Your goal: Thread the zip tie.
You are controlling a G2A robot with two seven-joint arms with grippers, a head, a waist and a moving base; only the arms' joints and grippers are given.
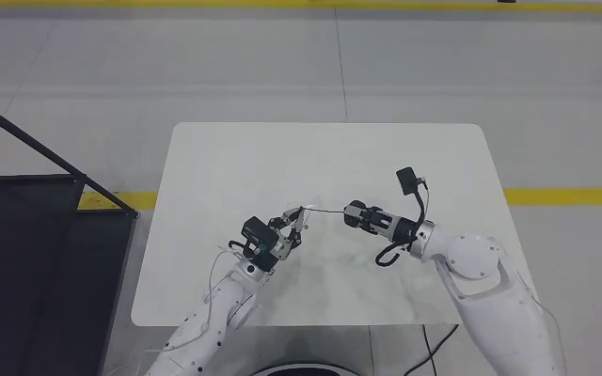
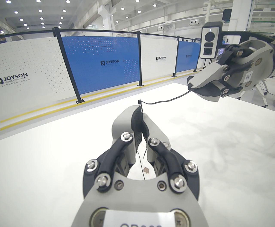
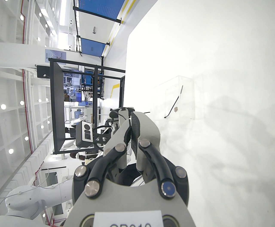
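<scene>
Left hand (image 2: 140, 114) pinching zip tie (image 2: 139, 101), white table (image 1: 282, 160), blue fence panels (image 2: 101, 47)

Rows of ceiling lamps (image 2: 40, 10) give bright, even light; the white table (image 3: 214, 43) glares nearly blank, and the far fence (image 2: 103, 62) bows.

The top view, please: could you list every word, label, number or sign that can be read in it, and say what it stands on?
None: this view holds no readable text.
The table, the zip tie, the left hand and the right hand show no legible print.
The yellow floor line is plain, without lettering.
</scene>
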